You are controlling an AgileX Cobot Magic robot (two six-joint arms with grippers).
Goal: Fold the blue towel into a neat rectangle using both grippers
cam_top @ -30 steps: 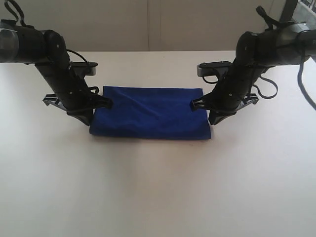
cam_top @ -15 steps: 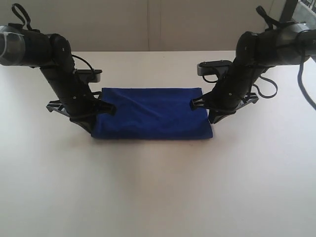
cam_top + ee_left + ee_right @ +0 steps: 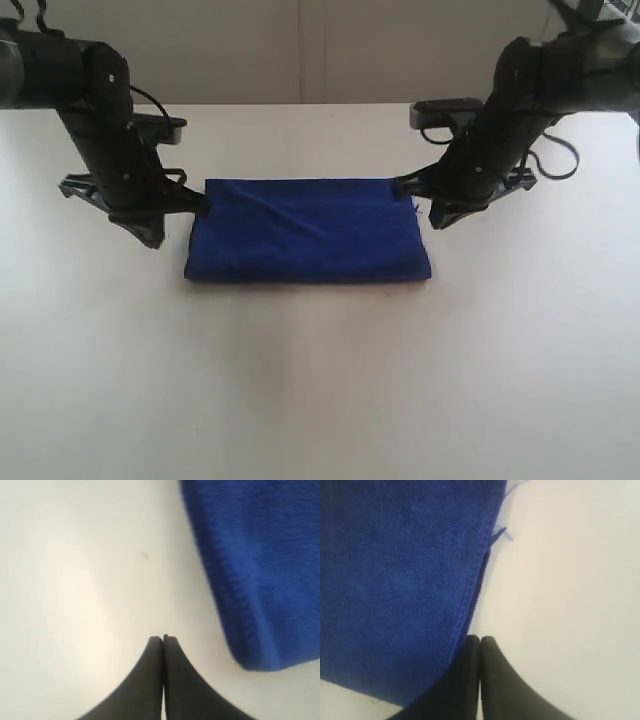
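The end effector (image 3: 163,640) rises from the bottom centre of the frame, its two black fingers pressed flat together with nothing between them. The blue towel (image 3: 260,555) fills the upper right, its rounded folded corner ending at the lower right, apart from the fingertips. The pale surface (image 3: 75,580) covers the left, with a faint speck (image 3: 145,556).

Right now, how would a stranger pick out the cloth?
Look at the white table. Towards its far side, between the left end effector and the right end effector, lies the blue towel. It is the only coloured thing there: deep blue, soft, folded into a flat rectangle.
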